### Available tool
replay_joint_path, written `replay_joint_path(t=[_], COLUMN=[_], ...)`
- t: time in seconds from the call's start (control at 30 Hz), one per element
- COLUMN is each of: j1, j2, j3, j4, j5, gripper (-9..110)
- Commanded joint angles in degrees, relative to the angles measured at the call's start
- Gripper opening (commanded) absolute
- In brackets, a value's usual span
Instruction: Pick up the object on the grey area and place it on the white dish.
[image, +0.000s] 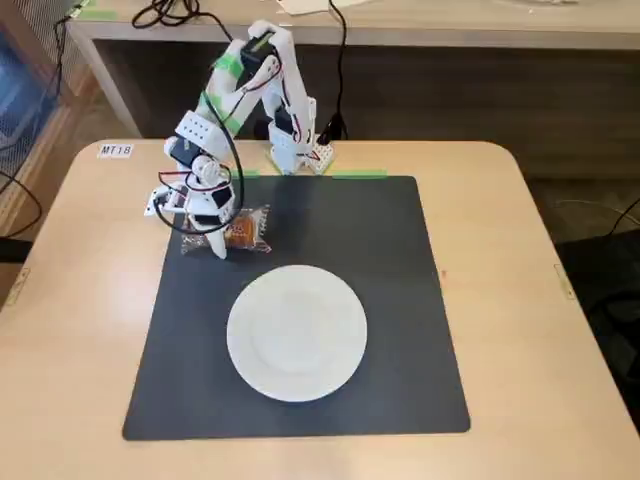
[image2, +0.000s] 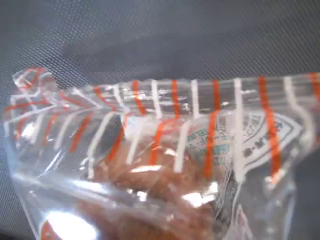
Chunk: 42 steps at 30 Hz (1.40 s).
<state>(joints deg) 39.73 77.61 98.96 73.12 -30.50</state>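
Note:
The object, a small orange-brown snack cake (image: 246, 231) in a clear wrapper with red stripes, lies at the far left part of the grey mat (image: 330, 240). My gripper (image: 216, 238) is down on the cake's left end, and the wrapper sticks out on both sides of it. The fixed view does not show how the jaws stand. In the wrist view the wrapped cake (image2: 160, 165) fills most of the picture, with the mat (image2: 165, 35) close behind it and no fingers showing. The white dish (image: 296, 332) sits empty on the mat, nearer the camera than the cake.
The arm's base (image: 295, 150) stands at the mat's far edge with a green tape strip (image: 358, 174) beside it. The beige tabletop (image: 80, 300) surrounds the mat. A bench with cables (image: 170, 12) runs behind the table.

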Motion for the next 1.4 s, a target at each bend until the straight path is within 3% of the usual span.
replay_joint_path(t=[0.0, 0.5, 0.8, 1.13, 1.37], j1=[0.97, -0.88, -15.82, -33.31, -36.65], j2=[0.35, 15.91, 22.32, 2.11, -16.08], j3=[-0.53, -0.53, -1.32, -20.65, -42.1], j4=[-0.09, 1.58, -11.16, -14.41, -4.48], j5=[0.7, 4.39, 16.61, 22.15, 21.18], gripper=[20, 15, 13, 14, 15])
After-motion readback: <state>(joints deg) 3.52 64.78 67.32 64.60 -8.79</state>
